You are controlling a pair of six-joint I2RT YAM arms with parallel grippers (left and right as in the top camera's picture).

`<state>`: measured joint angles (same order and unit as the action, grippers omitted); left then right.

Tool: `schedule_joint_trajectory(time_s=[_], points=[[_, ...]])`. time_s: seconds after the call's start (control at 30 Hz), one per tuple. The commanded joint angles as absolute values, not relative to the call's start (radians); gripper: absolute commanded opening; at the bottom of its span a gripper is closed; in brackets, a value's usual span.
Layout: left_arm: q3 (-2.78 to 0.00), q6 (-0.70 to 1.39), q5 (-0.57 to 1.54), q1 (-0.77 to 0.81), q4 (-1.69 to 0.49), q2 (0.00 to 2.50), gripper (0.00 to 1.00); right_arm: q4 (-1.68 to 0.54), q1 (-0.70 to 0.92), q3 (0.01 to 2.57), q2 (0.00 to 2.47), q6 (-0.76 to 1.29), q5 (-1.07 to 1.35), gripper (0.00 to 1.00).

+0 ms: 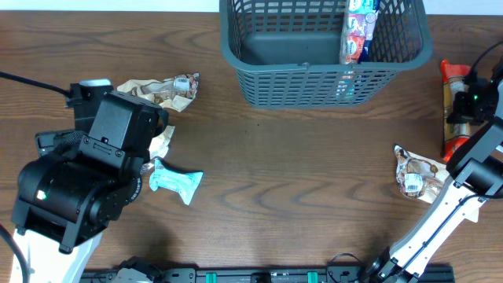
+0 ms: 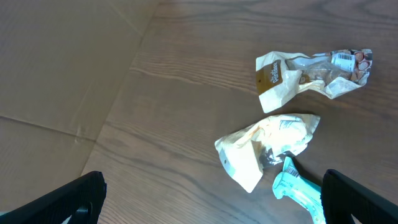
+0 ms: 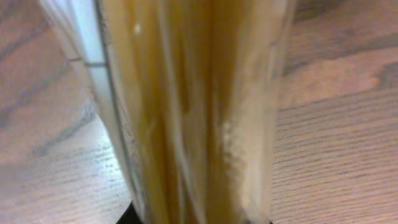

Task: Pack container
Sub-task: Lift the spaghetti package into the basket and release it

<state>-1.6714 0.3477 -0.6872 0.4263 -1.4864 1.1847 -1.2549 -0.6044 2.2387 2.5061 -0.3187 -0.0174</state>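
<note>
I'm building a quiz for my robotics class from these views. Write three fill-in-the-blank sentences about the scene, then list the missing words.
1. The container holds exactly ___ item, a colourful packet.
2. The teal packet lies on the table beside the ___ arm.
3. The left gripper has its jaws ___, with nothing between them.

Missing words: one; left; open.
</note>
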Motion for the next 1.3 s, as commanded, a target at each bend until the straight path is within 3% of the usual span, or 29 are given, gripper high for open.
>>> schedule_joint_trajectory(time_s=[0.0,0.37,0.67,0.8,1.0,1.27], points=[[-1.673,0.368,-0.689,0.42,-1.491,1.188,0.99,-1.252,-0.605,2.339,2.502,-0.172,-0.001,0.01],[-1.673,0.368,-0.689,0.42,-1.491,1.188,0.99,-1.362,-0.569,2.843,2.234,-0.037,0.088,0.01],[-1.673,0.368,-0.689,0.42,-1.491,1.188,0.99,-1.266,-0.396,2.902,1.954,0.136,0.218,0.01],[-1.673,0.368,-0.689,0.42,-1.491,1.188,0.99,-1.271,-0.257,2.899,1.946,0.189,0.169,0.01],[-1.673,0.368,-0.689,0.42,-1.494,1.188,0.99,-1.322,-0.098,2.88,2.011,0.205,-0.18,0.01],[-1.673,0.368,-0.689,0.42,-1.495,1.188,0.99,-1.316,-0.025,2.876,2.163,0.141,-0.086,0.01]])
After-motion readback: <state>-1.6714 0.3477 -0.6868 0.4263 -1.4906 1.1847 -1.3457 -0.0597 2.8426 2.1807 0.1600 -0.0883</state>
